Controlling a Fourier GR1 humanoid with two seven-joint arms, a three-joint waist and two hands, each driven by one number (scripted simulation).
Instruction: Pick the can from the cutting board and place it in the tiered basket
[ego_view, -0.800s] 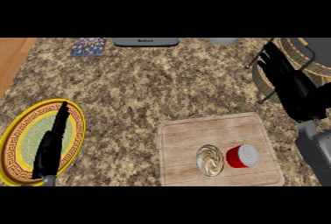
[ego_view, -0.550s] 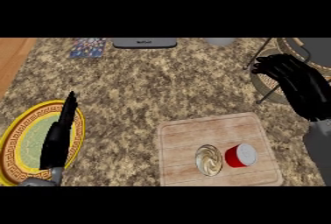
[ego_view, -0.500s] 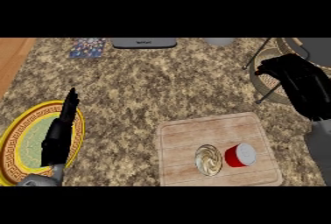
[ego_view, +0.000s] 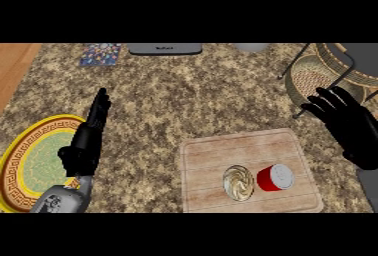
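Head view: the red can stands on the cutting board, in its lower right part, with a round beige swirled item pressed against its left side. The right hand hangs beyond the board's upper right corner, fingers spread and holding nothing, and the tiered basket is just behind it. The left hand is flat and straight-fingered over the rim of the yellow plate. A grey device and a patterned tile lie at the far edge. Half a second on, the right hand has dropped from the basket toward the board and the left fingertips have edged up. The can hasn't budged.
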